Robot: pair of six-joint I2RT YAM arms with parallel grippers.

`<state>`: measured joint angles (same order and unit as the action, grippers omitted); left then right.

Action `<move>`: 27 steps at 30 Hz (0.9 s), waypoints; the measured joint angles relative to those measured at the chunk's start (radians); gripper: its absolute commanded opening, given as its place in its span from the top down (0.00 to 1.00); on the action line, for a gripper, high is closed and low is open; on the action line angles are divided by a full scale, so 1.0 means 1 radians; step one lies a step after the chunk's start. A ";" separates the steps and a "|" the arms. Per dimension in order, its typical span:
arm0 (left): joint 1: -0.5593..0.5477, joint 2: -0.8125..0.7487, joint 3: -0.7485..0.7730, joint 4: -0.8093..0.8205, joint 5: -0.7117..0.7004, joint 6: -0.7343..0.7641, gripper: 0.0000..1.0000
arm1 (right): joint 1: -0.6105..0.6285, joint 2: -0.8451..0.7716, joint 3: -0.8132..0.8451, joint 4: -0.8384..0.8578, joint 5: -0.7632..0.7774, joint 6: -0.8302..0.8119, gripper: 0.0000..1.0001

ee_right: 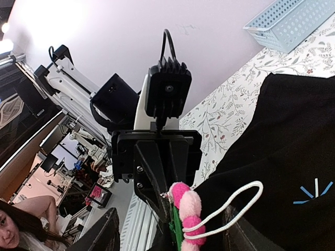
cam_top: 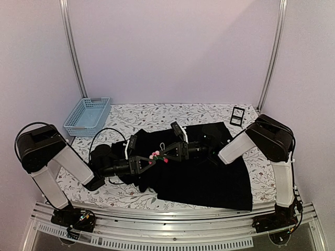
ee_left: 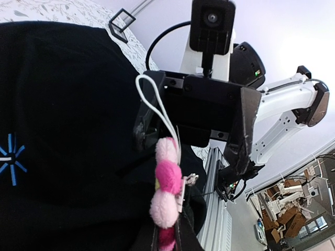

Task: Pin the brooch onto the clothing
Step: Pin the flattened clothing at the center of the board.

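Note:
The brooch (cam_top: 155, 156), a fluffy flower with pink petals and a white cord loop (ee_left: 156, 104), hangs above the clothing (cam_top: 209, 180), a black shirt spread on the table. My left gripper (cam_top: 151, 161) is shut on the brooch's lower end (ee_left: 166, 183), with the pin's metal back showing beside it. My right gripper (cam_top: 163, 155) faces it from the right and is open. Its fingers (ee_right: 99, 236) stand wide on either side of the brooch (ee_right: 189, 212) without touching it. The shirt's blue star emblem (ee_left: 10, 159) lies behind the brooch.
A light-blue basket (cam_top: 88, 116) stands at the back left of the floral tablecloth. A small black stand (cam_top: 237, 115) sits at the back right. An aluminium rail (cam_top: 172, 225) runs along the near edge. A person (ee_right: 15, 230) is off the table's side.

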<state>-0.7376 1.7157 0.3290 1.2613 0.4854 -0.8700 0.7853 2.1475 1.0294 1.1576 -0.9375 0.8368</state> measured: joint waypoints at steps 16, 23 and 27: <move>0.000 0.006 0.000 0.016 -0.001 0.002 1.00 | 0.033 0.078 0.012 0.056 -0.020 0.080 0.62; 0.000 0.006 0.000 0.021 0.000 0.010 1.00 | 0.033 0.080 0.031 0.057 -0.019 0.079 0.72; 0.000 0.006 0.000 0.021 0.000 0.020 1.00 | 0.032 0.083 0.038 0.056 -0.020 0.087 0.75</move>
<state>-0.7376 1.7218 0.3294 1.2827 0.4850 -0.8501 0.8177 2.2303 1.0672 1.2137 -0.9577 0.9237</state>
